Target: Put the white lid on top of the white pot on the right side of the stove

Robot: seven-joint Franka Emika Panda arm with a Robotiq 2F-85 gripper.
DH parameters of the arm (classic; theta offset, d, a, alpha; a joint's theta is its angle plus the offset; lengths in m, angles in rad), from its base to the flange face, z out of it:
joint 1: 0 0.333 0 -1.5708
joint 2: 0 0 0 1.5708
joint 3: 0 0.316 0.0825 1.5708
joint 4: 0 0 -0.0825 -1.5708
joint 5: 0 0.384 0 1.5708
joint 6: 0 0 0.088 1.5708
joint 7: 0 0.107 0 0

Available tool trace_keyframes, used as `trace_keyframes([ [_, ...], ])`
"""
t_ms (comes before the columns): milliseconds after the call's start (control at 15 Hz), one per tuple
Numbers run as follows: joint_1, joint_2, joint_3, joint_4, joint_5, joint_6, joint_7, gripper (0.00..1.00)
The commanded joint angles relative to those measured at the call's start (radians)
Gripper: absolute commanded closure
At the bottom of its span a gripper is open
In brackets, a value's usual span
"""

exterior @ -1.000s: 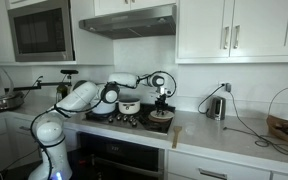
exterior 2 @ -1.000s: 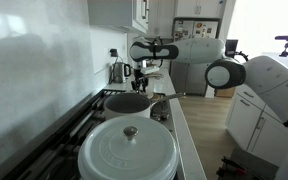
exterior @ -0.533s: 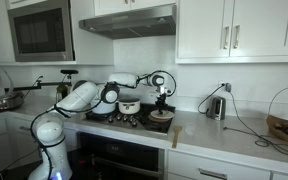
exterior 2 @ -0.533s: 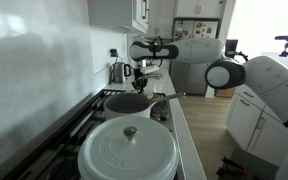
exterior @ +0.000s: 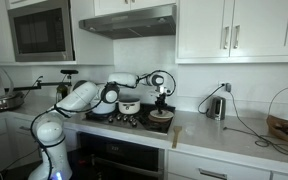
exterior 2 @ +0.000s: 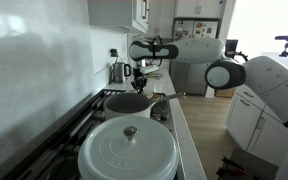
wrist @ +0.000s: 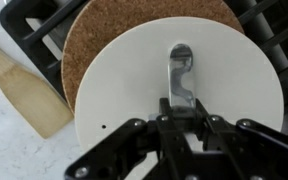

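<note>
The white lid lies flat on a round brown cork disc on the stove. My gripper is shut on the lid's metal handle, one finger on each side. In both exterior views the gripper points straight down over the disc at one end of the stove. The white pot, squat with a dark rim, stands uncovered on a burner beside the gripper.
A larger white pot with its own lid fills the near end of the cooktop. A wooden spatula lies beside the disc. A kettle with its cord and a basket stand further along the counter.
</note>
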Motion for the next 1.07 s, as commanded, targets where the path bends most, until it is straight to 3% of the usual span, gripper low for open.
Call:
trace_keyframes([
  [0, 0.013, -0.027, -0.004, 0.041, -0.008, -0.057, 0.009, 0.94],
  [600, 0.033, -0.117, -0.010, 0.060, -0.023, -0.122, 0.000, 0.94],
  [1000, 0.046, -0.196, -0.005, 0.053, -0.025, -0.237, -0.025, 0.94],
])
